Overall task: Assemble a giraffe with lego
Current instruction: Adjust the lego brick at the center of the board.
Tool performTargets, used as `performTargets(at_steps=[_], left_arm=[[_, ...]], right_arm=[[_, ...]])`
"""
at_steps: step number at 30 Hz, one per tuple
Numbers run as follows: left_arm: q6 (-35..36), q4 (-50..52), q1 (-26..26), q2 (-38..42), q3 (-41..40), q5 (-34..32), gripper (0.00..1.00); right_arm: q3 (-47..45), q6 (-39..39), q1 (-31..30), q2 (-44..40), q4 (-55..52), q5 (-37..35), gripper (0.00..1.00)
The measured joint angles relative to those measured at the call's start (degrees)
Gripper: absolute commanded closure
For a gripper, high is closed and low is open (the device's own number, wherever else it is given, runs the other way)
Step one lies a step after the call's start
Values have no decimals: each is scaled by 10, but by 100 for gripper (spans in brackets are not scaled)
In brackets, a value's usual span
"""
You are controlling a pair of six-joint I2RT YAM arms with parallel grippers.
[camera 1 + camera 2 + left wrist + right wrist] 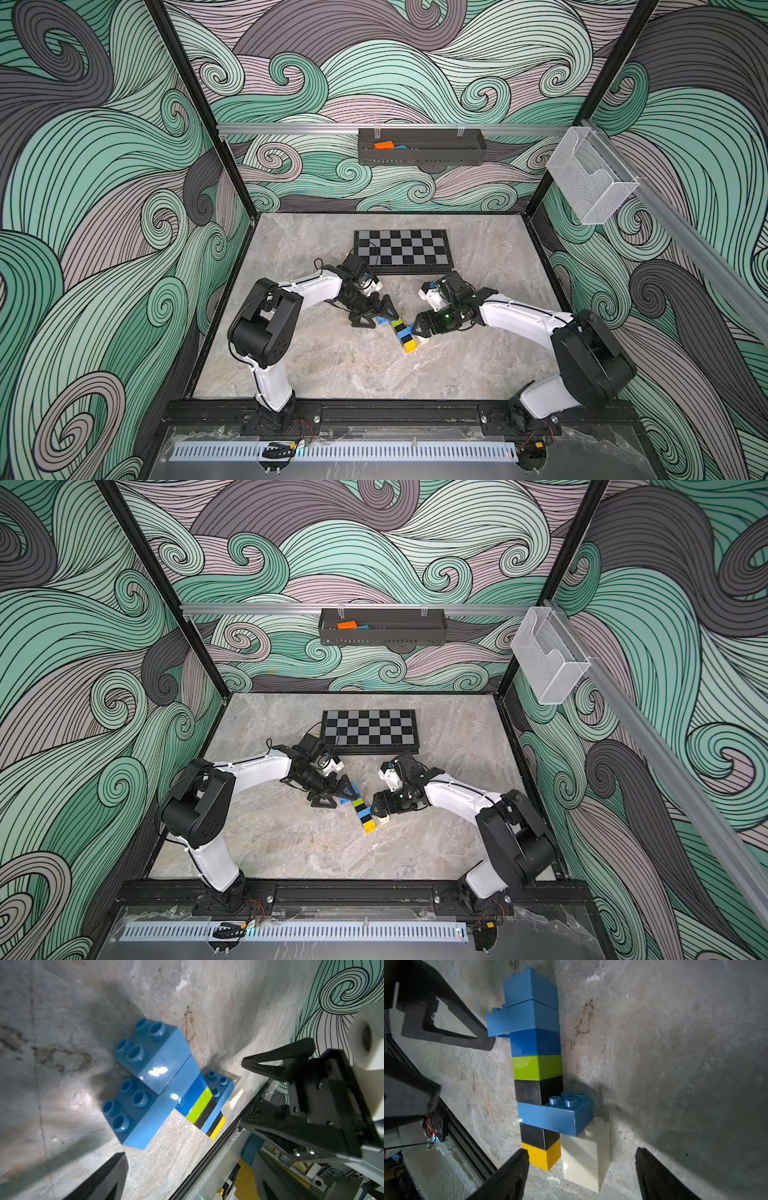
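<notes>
Chessboard (402, 251) flat on marble tabletop (332, 365), toward back wall. Black tray (422, 158) on back rail holds 1 orange block (383, 144). Clear bin (590, 183) hangs on side rail.

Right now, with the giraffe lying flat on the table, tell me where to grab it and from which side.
Likely best: the green-black neck of the giraffe, from above, jaws across its narrow width. It lies flat on the table; the neck is straight-sided with bare table either side, while the head and body bricks jut sideways.
</notes>
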State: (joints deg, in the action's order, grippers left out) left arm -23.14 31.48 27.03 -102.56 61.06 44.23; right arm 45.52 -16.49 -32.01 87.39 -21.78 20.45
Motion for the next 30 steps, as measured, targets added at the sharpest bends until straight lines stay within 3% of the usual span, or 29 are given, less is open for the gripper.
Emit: performTargets(at_steps=[8, 18, 25, 30], left_arm=[[-3, -12, 0, -28, 8, 1, 3], [-2, -16, -4, -45, 19, 4, 3], [3, -14, -4, -46, 21, 5, 3], [21, 4, -8, -42, 27, -7, 1]], right_arm=[[-30, -8, -11, 3, 62, 32, 17], [-91, -47, -61, -86, 62, 36, 17], [-92, -72, -89, -62, 91, 38, 17], [-90, -82, -93, -73, 68, 14, 11]])
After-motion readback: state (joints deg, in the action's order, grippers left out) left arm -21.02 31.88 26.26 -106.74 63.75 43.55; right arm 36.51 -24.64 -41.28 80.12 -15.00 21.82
